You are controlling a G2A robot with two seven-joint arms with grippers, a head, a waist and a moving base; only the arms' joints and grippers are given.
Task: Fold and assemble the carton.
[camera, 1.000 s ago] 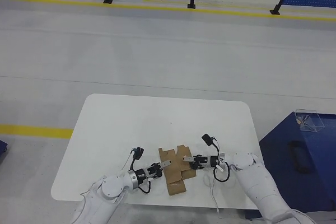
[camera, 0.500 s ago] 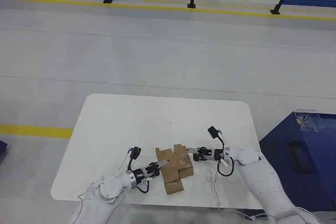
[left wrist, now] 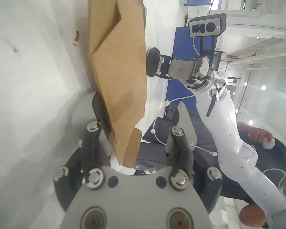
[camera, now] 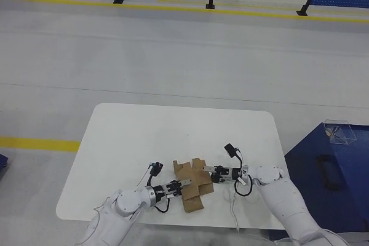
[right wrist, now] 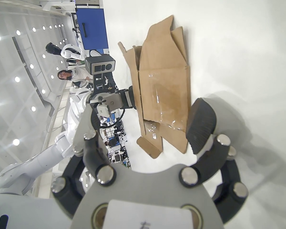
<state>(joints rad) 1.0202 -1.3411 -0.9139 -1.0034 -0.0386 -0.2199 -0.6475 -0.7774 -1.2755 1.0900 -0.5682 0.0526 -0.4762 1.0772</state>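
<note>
Seen from the top, the brown carton is lying partly folded on the white table, close to the front edge and about midway along it. Loose flaps are sticking out on its far side. The left pincer is sitting at the carton's left edge and the right pincer at its right edge, so the cardboard is lying between the two. A blue cabinet is standing just beside the table on the right, carrying a clear container.

In the left wrist view, the left pincer is gaping wide. A corner of the carton is reaching in between its fingers and leaning against the dark padded finger, with open space separating it from the other one. The panel is rising tilted off the table. On its far side, the right pincer's round pad is sitting just beside the cardboard; I cannot tell whether it is touching.

In the right wrist view, the right pincer is also standing wide. The carton is lying ahead of it on the table, its near corner just beside the dark pad. Glossy clear tape is running across the nearest panel. At the carton's far edge, the left pincer is pressing up against the cardboard.
</note>
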